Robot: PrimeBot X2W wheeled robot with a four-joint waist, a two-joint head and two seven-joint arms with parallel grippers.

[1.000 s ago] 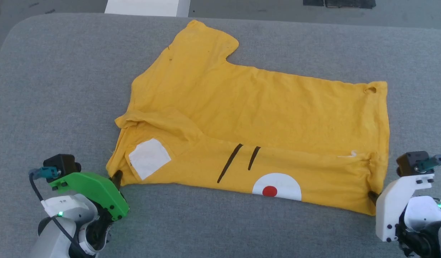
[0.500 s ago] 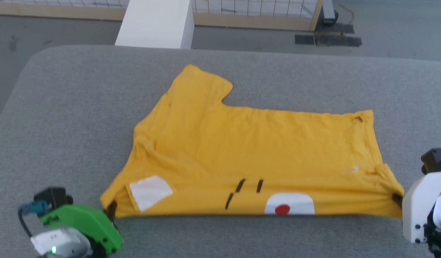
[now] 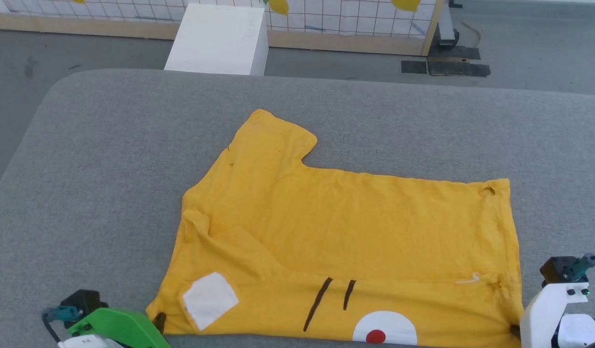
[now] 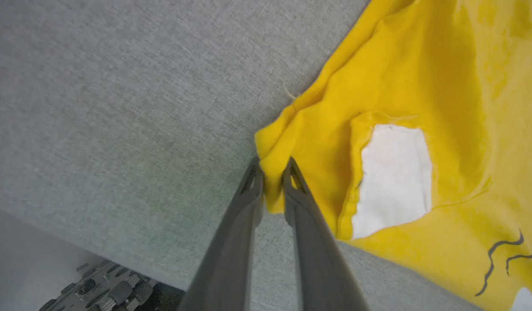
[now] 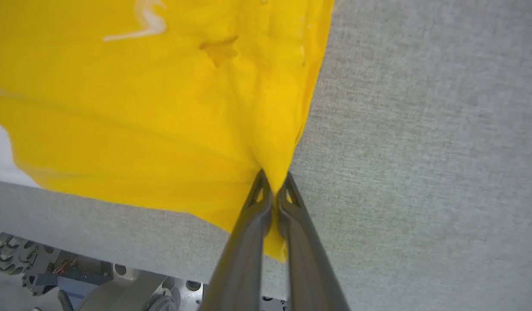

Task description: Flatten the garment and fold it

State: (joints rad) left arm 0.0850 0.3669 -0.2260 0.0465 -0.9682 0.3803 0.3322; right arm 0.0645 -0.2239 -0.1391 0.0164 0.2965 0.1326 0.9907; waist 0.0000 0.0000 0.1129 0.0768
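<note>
The yellow T-shirt (image 3: pixel 345 232) lies on the grey padded table (image 3: pixel 108 159), its near part folded over so a white sleeve patch (image 3: pixel 209 299), black stripes and a white patch with a red dot show along the front edge. My left gripper (image 3: pixel 158 321) is opening at the shirt's near left corner (image 4: pixel 272 172); the dark fingers (image 4: pixel 248 203) are letting go of a fold of yellow cloth. At the near right corner my right gripper (image 3: pixel 515 330) is shut on the bunched hem (image 5: pixel 272 172), with the cloth pulled taut into the fingers (image 5: pixel 255 207). A sleeve (image 3: pixel 273 140) points toward the far side.
Beyond the table's far edge stand a white box (image 3: pixel 219 39) and a gridded panel with a wooden frame (image 3: pixel 355 24) on the grey floor. Bare grey table lies to the left, right and far side of the shirt. The table's front edge (image 5: pixel 119 250) runs just behind both grippers.
The head camera has tilted up, shifting the whole picture down. The right gripper keeps its hold on the near right corner while the left one is letting go of the near left corner, and the near edge, lifted taut half a second ago, lies lower and flatter now.
</note>
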